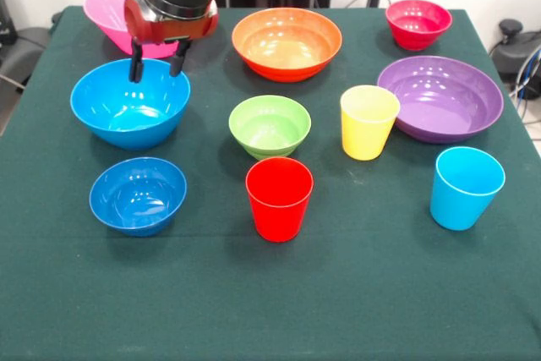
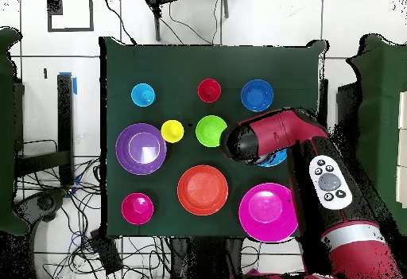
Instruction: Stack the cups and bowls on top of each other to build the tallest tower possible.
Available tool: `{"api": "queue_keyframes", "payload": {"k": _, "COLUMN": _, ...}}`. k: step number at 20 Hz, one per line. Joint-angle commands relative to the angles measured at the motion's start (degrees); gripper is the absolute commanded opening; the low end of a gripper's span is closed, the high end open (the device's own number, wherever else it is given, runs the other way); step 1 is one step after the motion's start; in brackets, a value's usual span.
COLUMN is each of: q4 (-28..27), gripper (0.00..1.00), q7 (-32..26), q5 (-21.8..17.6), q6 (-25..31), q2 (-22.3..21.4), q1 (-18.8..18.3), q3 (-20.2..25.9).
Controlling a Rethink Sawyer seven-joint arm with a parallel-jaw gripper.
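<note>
No text, label, brand, number or sign can be read on anything here.

Dark green table cloth (image 1: 355, 293) spread flat across the whole tabletop, faint creases running near the six o'clock edge. Beyond it at three o'clock in the front view, a black round-based device (image 1: 514, 46) with grey cables (image 1: 531, 99) trailing down. From overhead, white tiled floor (image 2: 270, 17) at twelve o'clock, a black square outline (image 2: 70, 13) marked at eleven. Tangled black cables (image 2: 56, 196) heaped at eight o'clock, more looping along six.
</note>
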Motion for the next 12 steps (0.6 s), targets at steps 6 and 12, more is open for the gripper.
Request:
{"api": "queue_keyframes", "payload": {"k": 6, "q4": 1.38, "gripper": 1.0, "q7": -8.96, "q5": -5.81, "q6": 1.23, "q2": -0.25, "q1": 1.26, "q3": -3.35}}
{"api": "queue_keyframes", "payload": {"k": 12, "q4": 0.43, "gripper": 1.0, "q7": -10.4, "q5": -5.6, "q6": 1.42, "q2": -0.04, "q1": 1.24, "q3": -3.59}}
